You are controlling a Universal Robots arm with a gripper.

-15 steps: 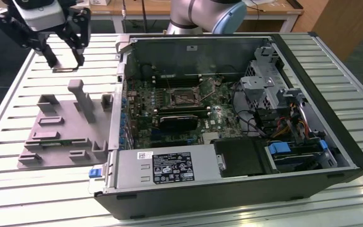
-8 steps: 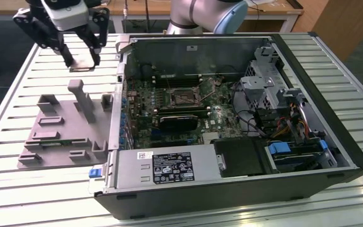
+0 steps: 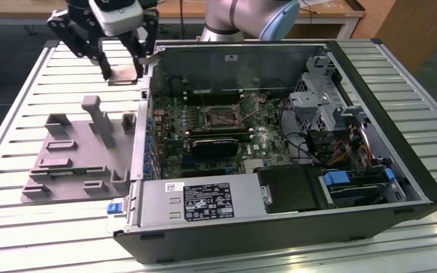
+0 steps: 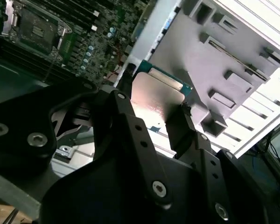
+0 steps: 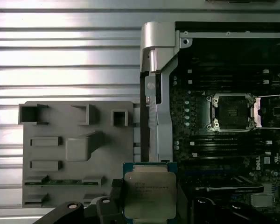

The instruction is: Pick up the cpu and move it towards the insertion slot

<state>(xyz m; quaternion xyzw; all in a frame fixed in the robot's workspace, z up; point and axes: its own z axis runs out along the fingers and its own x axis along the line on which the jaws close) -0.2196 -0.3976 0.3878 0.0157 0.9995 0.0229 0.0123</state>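
i have the end effector (image 3: 123, 71) clenched on the cpu (image 3: 125, 73), one finger (image 4: 123, 119) on each of two opposite edges, so the chip is carried by its rim and its flat faces stay untouched. in the first wrist view the cpu (image 5: 150, 194) shows its silver top and green rim, held level, which i judge is how it needs to sit to meet the socket squarely. in the second wrist view the chip (image 4: 157, 93) hangs between the two dark fingers, its pale face catching the light.

in the exterior view the chip is up in the air, clear of the table (image 3: 21, 114), above the strip between the grey holder tray (image 3: 59, 170) and the open side of the computer case (image 3: 279, 227). it is just outside the case wall (image 5: 156, 93), not yet over the motherboard (image 3: 173, 122).

the insertion slot (image 3: 220, 116) lies in the middle of the board, its frame open and the dark square socket exposed, well apart from the chip. the first wrist view shows that slot (image 5: 234, 112) across the wall from the cpu. the grey tray (image 5: 79, 154) has raised pockets, i take it for parking parts; a narrow green strip (image 5: 65, 182) rests in one pocket.
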